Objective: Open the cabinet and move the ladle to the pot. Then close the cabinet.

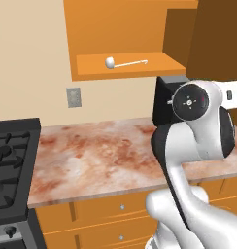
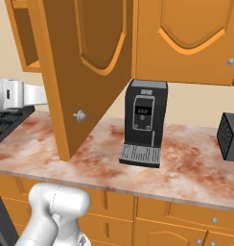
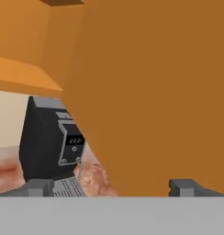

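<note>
The gripper (image 3: pixel 111 187) stands with fingers wide apart, holding nothing, close against the swung-open cabinet (image 3: pixel 155 92) door, which blocks most beyond it. The ladle (image 1: pixel 121 62) lies on the cabinet's shelf up to the gripper's left; a coffee machine (image 3: pixel 52 142) is partly hidden behind the door.

The ladle (image 1: pixel 110 62) lies on the open cabinet (image 1: pixel 154 65) shelf. A coffee machine (image 2: pixel 144 122) stands on the marble counter (image 1: pixel 91 160).

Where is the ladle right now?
The ladle lies on the open cabinet's bottom shelf in the left base view, bowl to the left, handle pointing right, above the counter and coffee machine.
</note>
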### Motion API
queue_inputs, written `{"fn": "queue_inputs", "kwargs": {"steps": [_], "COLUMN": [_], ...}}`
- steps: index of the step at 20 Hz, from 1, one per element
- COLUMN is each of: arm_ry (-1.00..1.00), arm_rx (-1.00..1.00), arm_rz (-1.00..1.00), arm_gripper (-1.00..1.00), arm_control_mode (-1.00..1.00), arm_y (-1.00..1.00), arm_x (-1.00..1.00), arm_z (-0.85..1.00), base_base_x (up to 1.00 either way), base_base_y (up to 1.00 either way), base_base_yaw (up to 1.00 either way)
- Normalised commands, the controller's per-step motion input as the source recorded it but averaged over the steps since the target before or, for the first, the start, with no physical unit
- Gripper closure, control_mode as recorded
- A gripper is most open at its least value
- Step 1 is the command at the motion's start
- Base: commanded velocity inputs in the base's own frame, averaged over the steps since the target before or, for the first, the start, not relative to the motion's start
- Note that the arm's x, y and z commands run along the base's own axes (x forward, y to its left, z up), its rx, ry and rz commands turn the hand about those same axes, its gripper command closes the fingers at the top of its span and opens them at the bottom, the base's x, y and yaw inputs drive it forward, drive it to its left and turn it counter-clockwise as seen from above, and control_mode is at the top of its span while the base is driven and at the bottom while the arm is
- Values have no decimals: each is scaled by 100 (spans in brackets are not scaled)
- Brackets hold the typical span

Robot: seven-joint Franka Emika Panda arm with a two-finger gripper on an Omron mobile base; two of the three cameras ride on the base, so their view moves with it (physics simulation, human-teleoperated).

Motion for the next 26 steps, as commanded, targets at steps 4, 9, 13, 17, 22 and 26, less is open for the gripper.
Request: {"fn": "queue_inputs", "kwargs": {"steps": [4,9,13,17,22,26], "arm_ry": [11,0,0,0,0,0], "arm_rx": [11,1,3,10,15,15], "arm_rz": [29,26,20,19,18,14], "arm_gripper": [-100,-100,-100,-100,-100,-100], "arm_control_mode": [-100,-100,-100,-100,-100,-100], "arm_y": [30,38,40,33,34,37], "arm_x": [43,38,38,45,45,45], "arm_z": [2,0,0,-2,-5,-6], "base_base_x": [0,0,0,0,0,0], "base_base_y": [0,0,0,0,0,0], "base_base_yaw": [0,0,0,0,0,0]}}
